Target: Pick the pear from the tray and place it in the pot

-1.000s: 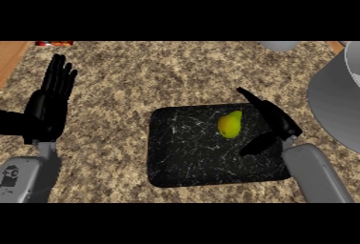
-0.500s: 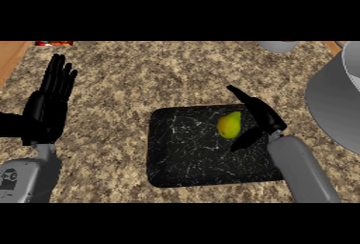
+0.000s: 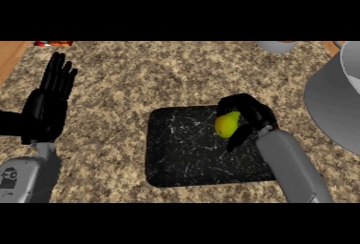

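Pear (image 3: pixel 226 124) seen at tray's right part, enclosed by right hand (image 3: pixel 247 113): fingers curled over top, thumb beneath, so fruit is gripped for lifting. Whether pear is raised off black tray (image 3: pixel 190 152) cannot be told. Grey pot (image 3: pixel 336 107) placed at right, just beside tray, giving short carry. Left hand (image 3: pixel 48 102) held flat-open, fingers up, resting over speckled tabletop (image 3: pixel 141 76), holding nothing.
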Motion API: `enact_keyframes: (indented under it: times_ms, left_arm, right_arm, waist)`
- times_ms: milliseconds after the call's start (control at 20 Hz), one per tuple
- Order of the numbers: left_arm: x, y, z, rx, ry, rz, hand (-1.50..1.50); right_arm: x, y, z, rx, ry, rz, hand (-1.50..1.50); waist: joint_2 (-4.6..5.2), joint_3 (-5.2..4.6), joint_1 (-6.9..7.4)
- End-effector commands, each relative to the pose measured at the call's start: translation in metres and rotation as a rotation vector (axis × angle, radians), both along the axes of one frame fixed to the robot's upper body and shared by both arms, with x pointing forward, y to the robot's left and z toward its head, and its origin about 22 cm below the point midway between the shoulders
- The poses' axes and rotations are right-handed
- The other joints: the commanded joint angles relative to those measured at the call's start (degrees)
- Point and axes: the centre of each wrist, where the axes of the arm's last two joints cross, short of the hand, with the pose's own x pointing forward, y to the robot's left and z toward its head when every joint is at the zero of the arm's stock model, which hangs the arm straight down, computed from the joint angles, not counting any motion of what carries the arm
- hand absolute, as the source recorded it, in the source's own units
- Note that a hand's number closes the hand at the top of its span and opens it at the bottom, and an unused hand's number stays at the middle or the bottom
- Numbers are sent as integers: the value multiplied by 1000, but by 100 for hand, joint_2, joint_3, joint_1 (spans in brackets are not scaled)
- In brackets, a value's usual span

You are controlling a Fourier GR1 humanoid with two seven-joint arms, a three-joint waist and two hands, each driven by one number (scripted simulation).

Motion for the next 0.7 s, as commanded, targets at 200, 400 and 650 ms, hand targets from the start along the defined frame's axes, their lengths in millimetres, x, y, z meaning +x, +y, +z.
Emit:
enact_keyframes:
  times_ms: [200, 400, 650]
  left_arm:
    - [14, -4, -5, 13, 16, 5, 0]
    - [6, 2, -17, 17, 11, 29, 0]
    - [-7, 16, -17, 6, 38, 66, 0]
  right_arm:
    - [-5, 16, -10, 0, -40, -44, 150]
    - [-25, 16, 8, -52, -128, -171, 150]
    - [-105, 34, -15, -226, -223, 369, 150]
  waist:
    - [78, 81, -7]
    - [49, 77, -77]
    - [-135, 61, -353]
